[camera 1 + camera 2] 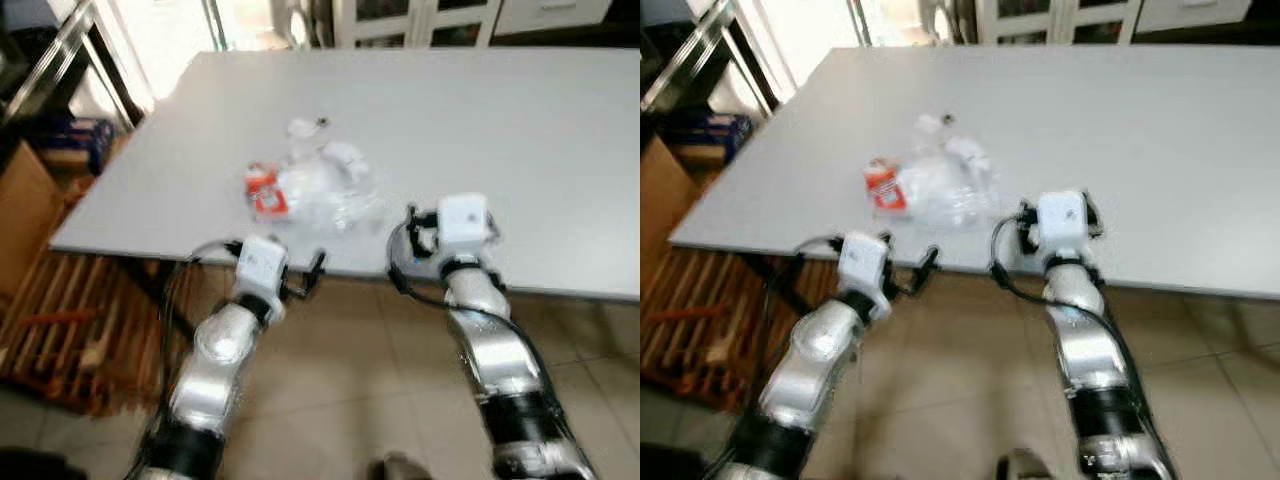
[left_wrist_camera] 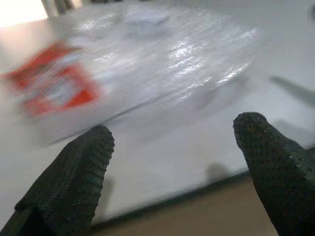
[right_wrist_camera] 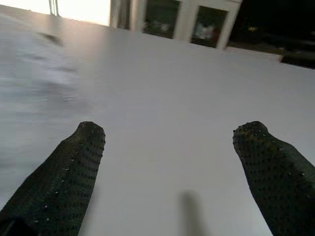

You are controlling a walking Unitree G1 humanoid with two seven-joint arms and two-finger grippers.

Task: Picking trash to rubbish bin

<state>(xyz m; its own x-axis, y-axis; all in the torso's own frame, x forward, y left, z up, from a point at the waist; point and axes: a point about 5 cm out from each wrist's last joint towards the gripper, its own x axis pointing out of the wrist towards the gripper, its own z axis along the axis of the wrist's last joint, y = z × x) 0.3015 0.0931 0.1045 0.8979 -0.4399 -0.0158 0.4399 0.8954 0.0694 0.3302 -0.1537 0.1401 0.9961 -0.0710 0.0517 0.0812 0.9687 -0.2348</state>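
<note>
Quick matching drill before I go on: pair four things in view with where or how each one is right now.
1 plastic trash pile
2 red wrapper
3 left gripper
4 right gripper

a open, at the table edge, facing the pile
b open over bare tabletop
c on the pile's left side
d near the table's front edge

Pairs: 1-d, 2-c, 3-a, 4-b

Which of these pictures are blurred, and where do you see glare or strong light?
Left wrist view: the clear plastic trash and its red label are smeared, with glare streaks on the plastic. Right wrist view: soft, with bright window light at the top. Both eye views: slightly blurred, and overexposed at the top left, beyond the table.
</note>
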